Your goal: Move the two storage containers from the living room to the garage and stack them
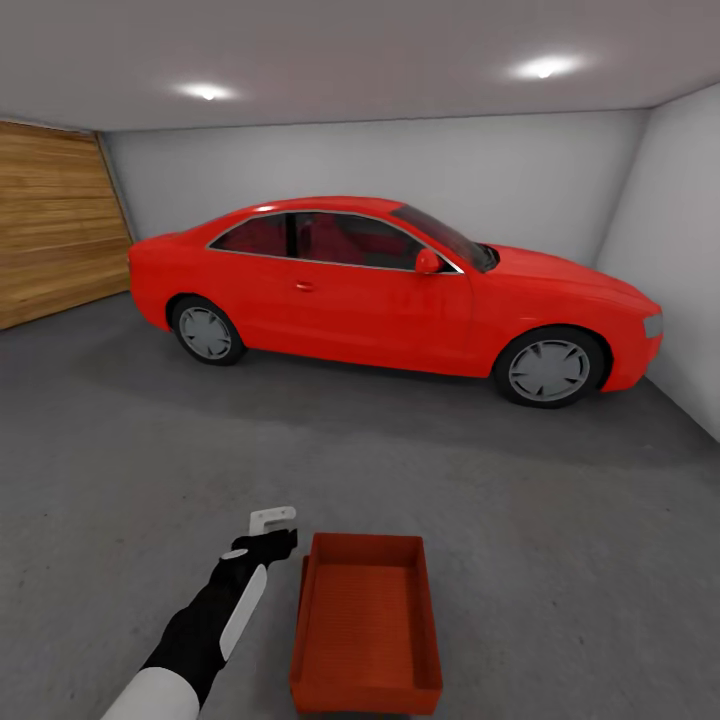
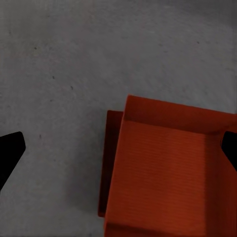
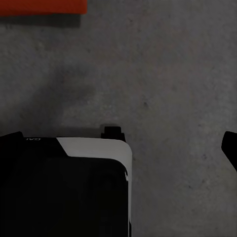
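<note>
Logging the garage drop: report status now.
Left gripper open, empty, beside the stack. Upper container sits on lower container, slightly offset, on the concrete floor. Red car well clear.

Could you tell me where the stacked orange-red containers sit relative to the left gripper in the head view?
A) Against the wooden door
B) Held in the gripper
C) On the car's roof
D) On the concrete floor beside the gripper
D: the storage containers rest on the floor, just beside the empty left gripper.

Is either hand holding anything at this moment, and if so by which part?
Nothing is held. The left hand is open beside the stacked containers on the garage floor, not touching them. The right hand is open over bare floor.
</note>
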Available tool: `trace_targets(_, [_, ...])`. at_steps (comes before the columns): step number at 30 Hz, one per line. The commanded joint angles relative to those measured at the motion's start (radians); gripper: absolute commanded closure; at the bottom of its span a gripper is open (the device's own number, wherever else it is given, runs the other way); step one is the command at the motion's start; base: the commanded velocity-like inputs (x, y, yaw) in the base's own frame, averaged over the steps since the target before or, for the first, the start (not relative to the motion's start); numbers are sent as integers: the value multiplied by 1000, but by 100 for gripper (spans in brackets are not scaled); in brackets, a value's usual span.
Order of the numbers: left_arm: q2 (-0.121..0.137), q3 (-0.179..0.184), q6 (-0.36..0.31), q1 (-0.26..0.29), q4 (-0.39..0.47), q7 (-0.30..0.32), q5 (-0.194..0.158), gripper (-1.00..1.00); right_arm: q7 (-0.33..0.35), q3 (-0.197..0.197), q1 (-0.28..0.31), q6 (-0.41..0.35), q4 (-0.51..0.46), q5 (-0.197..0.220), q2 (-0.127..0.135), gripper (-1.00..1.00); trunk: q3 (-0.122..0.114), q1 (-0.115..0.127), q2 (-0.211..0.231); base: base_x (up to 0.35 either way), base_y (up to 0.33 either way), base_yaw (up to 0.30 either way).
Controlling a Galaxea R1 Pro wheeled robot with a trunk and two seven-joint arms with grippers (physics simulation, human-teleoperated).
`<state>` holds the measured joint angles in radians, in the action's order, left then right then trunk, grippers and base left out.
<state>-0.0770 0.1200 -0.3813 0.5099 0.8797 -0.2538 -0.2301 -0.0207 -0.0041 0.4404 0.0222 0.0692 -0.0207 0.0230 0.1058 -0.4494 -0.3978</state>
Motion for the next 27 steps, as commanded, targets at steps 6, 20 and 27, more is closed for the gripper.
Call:
trace_targets(6, [21, 4, 45, 1, -28, -9, -11, -100, -2, 0, 2, 2, 3, -2, 0, -100, 2, -1, -2, 0, 0, 0])
trace_targets(20, [99, 3, 54, 1, -34, -10, -11, -100, -2, 0, 2, 2, 3, -2, 0, -100, 2, -1, -2, 0, 0, 0])
trace_targets(27, [103, 3, 55, 1, -33, -11, -11, -100, 6, -1, 2, 2, 3, -2, -8, -100, 2, -1, -2, 0, 0, 0])
